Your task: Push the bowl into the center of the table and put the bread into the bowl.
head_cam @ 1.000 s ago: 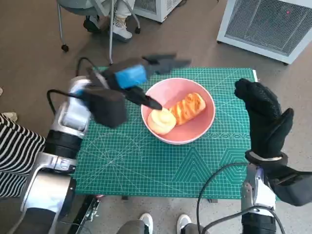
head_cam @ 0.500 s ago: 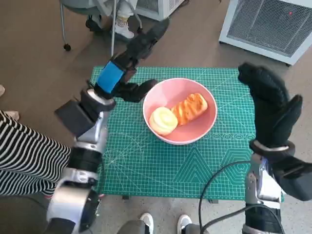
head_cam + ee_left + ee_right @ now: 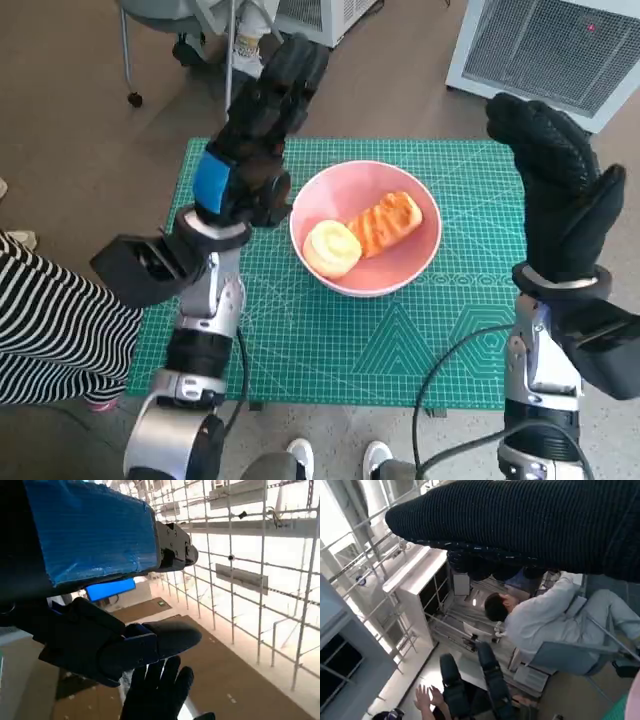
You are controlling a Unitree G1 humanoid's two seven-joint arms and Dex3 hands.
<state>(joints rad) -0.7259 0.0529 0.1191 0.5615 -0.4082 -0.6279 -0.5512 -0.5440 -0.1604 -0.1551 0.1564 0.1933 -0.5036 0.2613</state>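
Note:
The pink bowl (image 3: 402, 268) stands near the middle of the green mat (image 3: 300, 335). Inside it lie a round pale bun (image 3: 333, 247) and a long glazed bread (image 3: 386, 222). My left hand (image 3: 262, 112) is lifted above the mat's far left part, left of the bowl, its fingers stretched out and holding nothing. Its blue-taped back (image 3: 90, 535) fills the left wrist view, which points at a ceiling. My right hand (image 3: 560, 185) is raised over the mat's right edge, fingers apart and empty. In the right wrist view the glove (image 3: 535, 525) spans the top.
A chair and a person's feet (image 3: 240, 45) are beyond the table's far side. A white grilled unit (image 3: 550, 45) stands at the far right. Striped cloth (image 3: 50, 320) shows at the left. A seated person in white (image 3: 545, 615) appears in the right wrist view.
My left hand has left the bowl's rim, risen and swung its fingers up and away. The right hand has lifted slightly. Bowl and bread have not moved.

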